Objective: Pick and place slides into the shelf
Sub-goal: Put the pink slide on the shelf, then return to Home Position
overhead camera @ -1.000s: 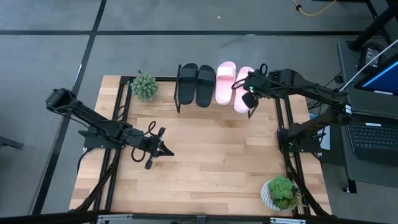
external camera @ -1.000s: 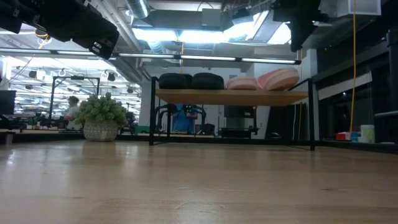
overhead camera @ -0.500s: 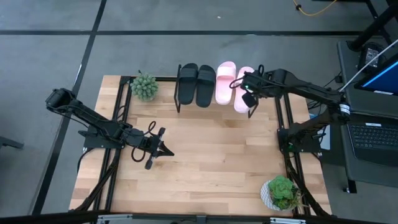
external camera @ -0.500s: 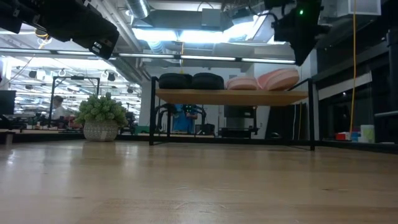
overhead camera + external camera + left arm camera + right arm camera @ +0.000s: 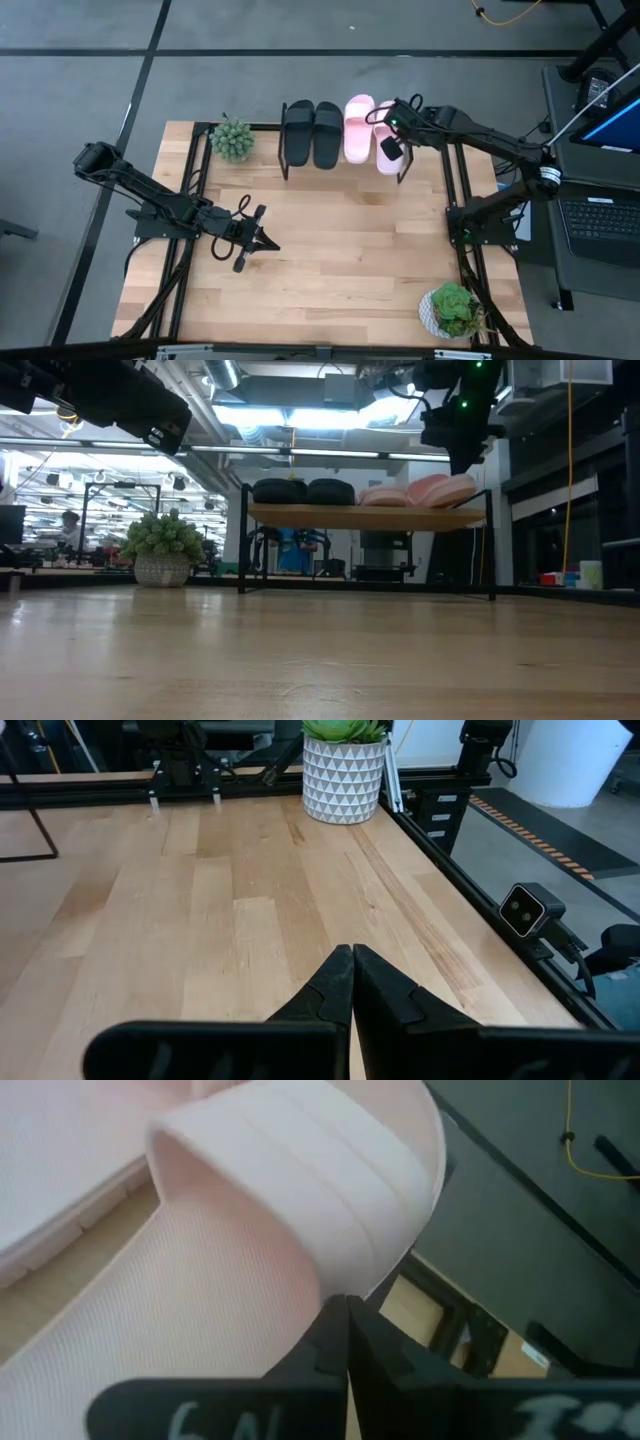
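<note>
The shelf point(image 5: 360, 515) stands at the table's far edge. On its plank lie two black slides point(image 5: 298, 133) point(image 5: 327, 133) and two pink slides. The left pink slide point(image 5: 358, 128) lies flat. The rightmost pink slide point(image 5: 386, 155) lies tilted against it, as the low view point(image 5: 440, 488) also shows. My right gripper point(image 5: 392, 140) is shut and hangs over the rightmost pink slide, its tips at the ribbed strap point(image 5: 300, 1180). My left gripper point(image 5: 262, 240) is shut and empty over the table's middle left, as the left wrist view point(image 5: 352, 952) also shows. My right gripper has its shut fingertips point(image 5: 335, 1312) against the lower edge of the pink slide's ribbed strap point(image 5: 350, 1270), near where the strap meets the sole. The fingers come from above, slanting in from the table's right. The slide rests tilted on the shelf plank.
A small green plant point(image 5: 232, 138) stands left of the shelf. A potted plant point(image 5: 452, 308) stands at the near right corner. A laptop point(image 5: 605, 215) sits beyond the table's right edge. Bare wood point(image 5: 340, 250) lies between the arms.
My right gripper has gone toward the table's left and far edge, staying shut. The rightmost pink slide has been pushed left, closer to its neighbour. The shelf with all the slides has slid a little toward the table's left.
</note>
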